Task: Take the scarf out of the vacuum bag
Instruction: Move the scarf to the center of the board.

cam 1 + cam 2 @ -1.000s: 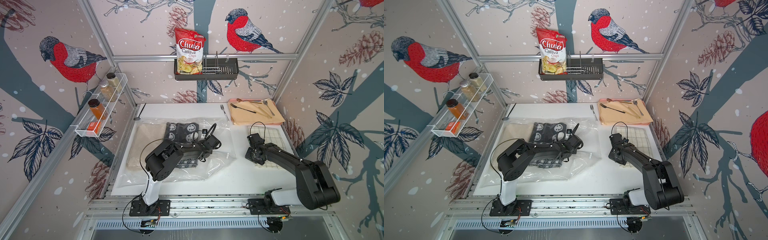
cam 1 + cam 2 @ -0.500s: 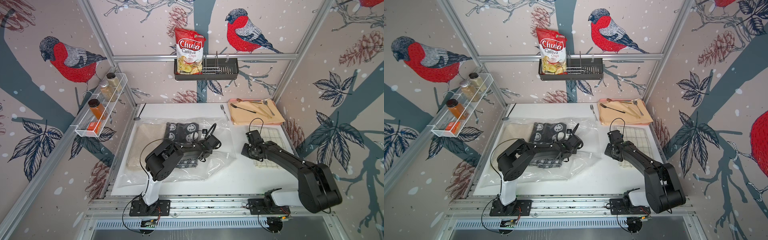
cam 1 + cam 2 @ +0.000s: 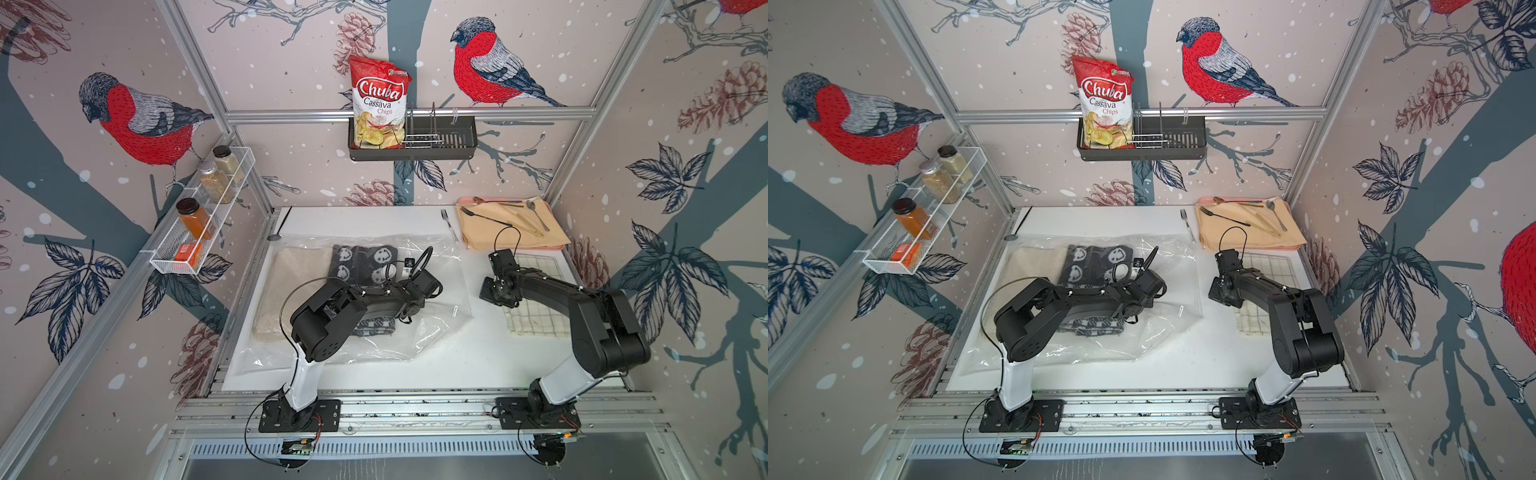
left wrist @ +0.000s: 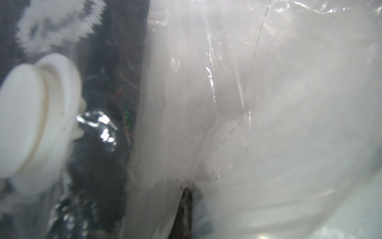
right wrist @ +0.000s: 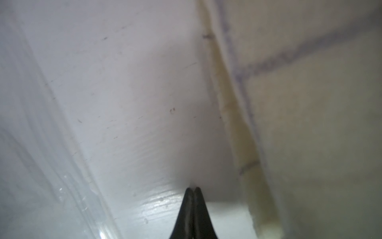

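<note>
Here the scarf [image 3: 365, 259] lies lengthwise front-to-back inside the vacuum bag [image 3: 436, 324].

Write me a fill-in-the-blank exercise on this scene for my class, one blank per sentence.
The dark scarf with white faces lies ____ the vacuum bag.
The bag's round valve cap is coloured ____.
The wire shelf holds ____ jars.
Missing words: inside; white; three.

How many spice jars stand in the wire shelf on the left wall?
3. All in the white wire shelf: a pale-filled jar at the far end, a brown-grained jar next to it, an orange-filled jar nearer the camera. None looks hidden.
</note>
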